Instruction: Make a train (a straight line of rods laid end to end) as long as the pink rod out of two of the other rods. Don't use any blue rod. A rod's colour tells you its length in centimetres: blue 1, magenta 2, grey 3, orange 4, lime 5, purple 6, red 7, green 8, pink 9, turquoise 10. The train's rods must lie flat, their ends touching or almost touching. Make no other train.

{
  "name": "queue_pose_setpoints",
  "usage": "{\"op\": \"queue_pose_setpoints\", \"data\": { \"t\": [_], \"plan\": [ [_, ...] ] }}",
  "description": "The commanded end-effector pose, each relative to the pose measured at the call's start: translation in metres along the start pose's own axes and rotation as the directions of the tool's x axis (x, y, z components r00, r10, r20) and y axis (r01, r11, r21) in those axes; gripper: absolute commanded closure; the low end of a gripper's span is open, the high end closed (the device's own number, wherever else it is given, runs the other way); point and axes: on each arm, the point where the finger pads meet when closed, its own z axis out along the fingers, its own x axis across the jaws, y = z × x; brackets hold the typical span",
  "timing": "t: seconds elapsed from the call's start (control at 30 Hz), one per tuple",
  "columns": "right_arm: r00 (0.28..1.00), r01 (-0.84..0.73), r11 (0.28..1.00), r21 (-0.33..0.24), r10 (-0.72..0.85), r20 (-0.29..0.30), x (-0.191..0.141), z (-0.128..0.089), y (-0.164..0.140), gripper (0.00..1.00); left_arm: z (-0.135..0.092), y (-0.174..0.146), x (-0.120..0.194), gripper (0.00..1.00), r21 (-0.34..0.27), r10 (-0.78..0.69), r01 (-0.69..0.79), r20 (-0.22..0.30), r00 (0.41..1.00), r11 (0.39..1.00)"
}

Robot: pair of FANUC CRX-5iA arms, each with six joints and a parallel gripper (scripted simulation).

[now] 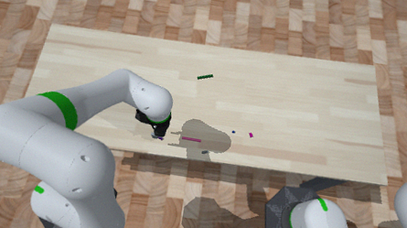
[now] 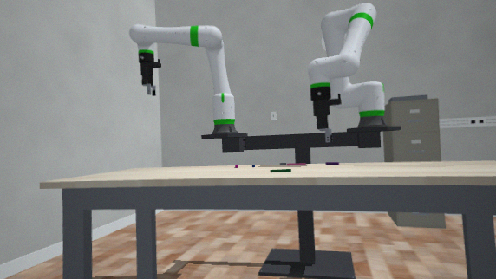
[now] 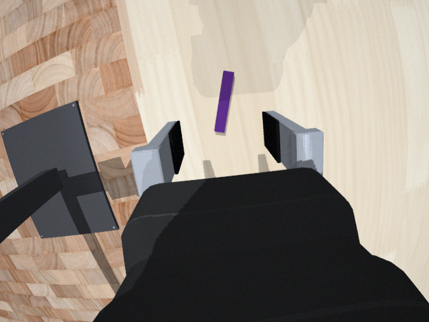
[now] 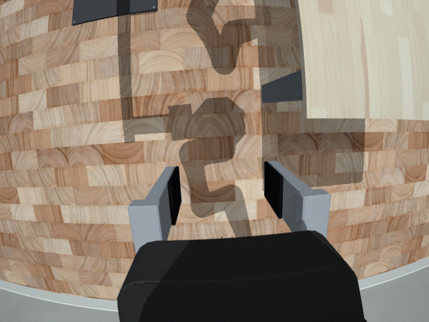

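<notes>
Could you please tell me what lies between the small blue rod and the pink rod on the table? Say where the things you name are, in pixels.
In the top view, only bare, partly shadowed wood lies between the small blue rod (image 1: 233, 132) (image 2: 253, 165) and the pink rod (image 1: 191, 139) (image 2: 296, 164).
</notes>
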Motion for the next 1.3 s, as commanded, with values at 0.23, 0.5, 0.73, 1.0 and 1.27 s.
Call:
{"op": "queue_pose_setpoints", "data": {
  "t": [0.23,0.5,0.73,1.0,1.27],
  "plan": [
    [1.0,0.0,1.0,-0.002,0.0,0.0,-0.0002,-0.001,0.0003,0.0,0.0,-0.0086,0.006,0.0,-0.02,0.348,-0.348,-0.003,0.938,0.937],
    [1.0,0.0,1.0,-0.002,0.0,0.0,-0.0002,-0.001,0.0003,0.0,0.0003,-0.0116,0.0082,0.0,-0.019,0.5,-0.5,-0.006,0.866,0.866],
    [1.0,0.0,1.0,-0.002,0.0,0.0,-0.0002,-0.001,0.0003,0.0,0.0005,-0.0135,0.0095,0.0,-0.018,0.606,-0.606,-0.008,0.796,0.796],
    [1.0,0.0,1.0,-0.002,0.0,0.0,-0.0002,-0.001,0.0003,0.0,0.0006,-0.0138,0.0098,0.0,-0.018,0.629,-0.629,-0.009,0.777,0.777],
    [1.0,0.0,1.0,-0.002,0.0,0.0,-0.0002,-0.001,0.0003,0.0,0.0006,-0.0139,0.0098,0.0,-0.018,0.63,-0.631,-0.009,0.776,0.776]
  ]
}}
